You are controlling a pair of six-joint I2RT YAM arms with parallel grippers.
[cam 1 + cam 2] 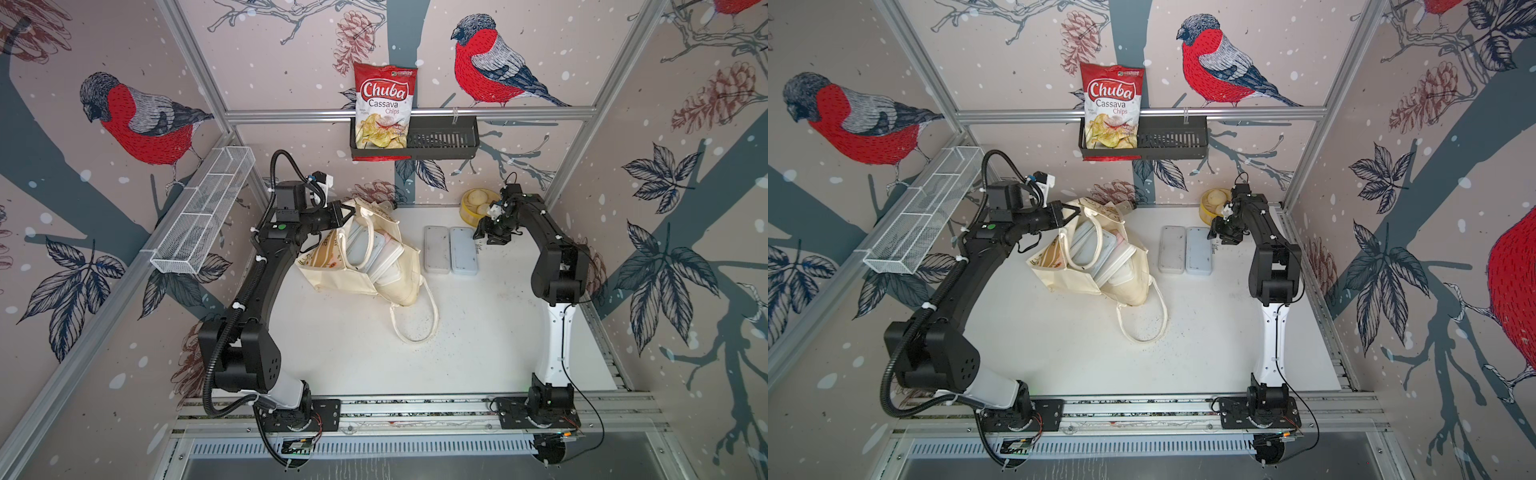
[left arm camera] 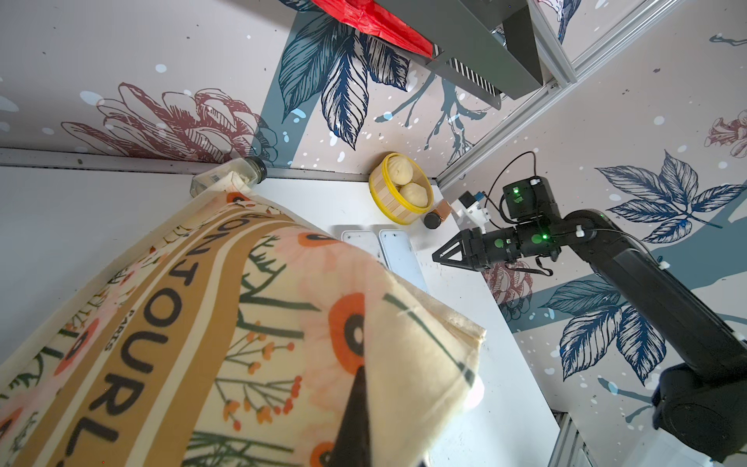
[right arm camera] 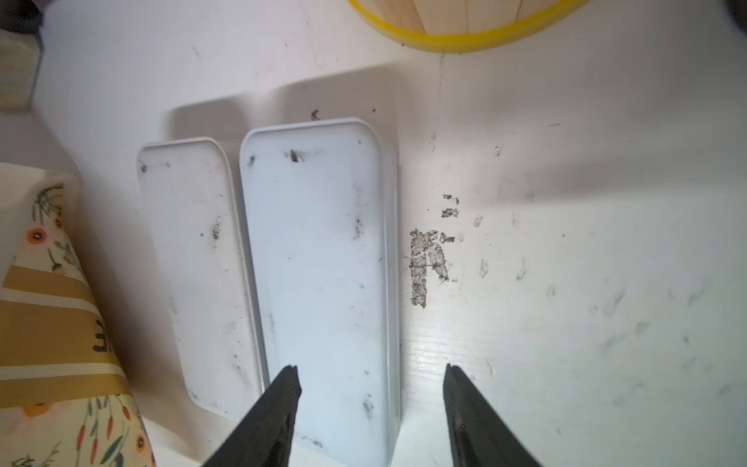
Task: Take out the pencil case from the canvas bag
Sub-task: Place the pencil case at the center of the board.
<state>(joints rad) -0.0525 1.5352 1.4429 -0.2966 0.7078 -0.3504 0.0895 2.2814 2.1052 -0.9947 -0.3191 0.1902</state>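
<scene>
The canvas bag (image 1: 357, 266) slumps open left of the table's middle, toward the back, with several flat pencil cases (image 1: 374, 249) inside it. My left gripper (image 1: 348, 214) is shut on the bag's far rim and holds the floral cloth (image 2: 202, 323) up; one dark fingertip (image 2: 355, 416) shows against it. Two pencil cases lie side by side on the table right of the bag, a whitish one (image 3: 194, 258) and a pale blue one (image 3: 319, 263). My right gripper (image 3: 372, 372) hovers open over the blue case's end, one finger above it and one above bare table.
A yellow bamboo steamer (image 1: 478, 205) with buns sits at the back right, a small dark-capped jar (image 2: 434, 216) beside it. A clear bottle (image 2: 226, 178) lies behind the bag. A bag handle (image 1: 415, 320) loops toward the front. A chips bag (image 1: 384, 108) hangs in the black wall basket.
</scene>
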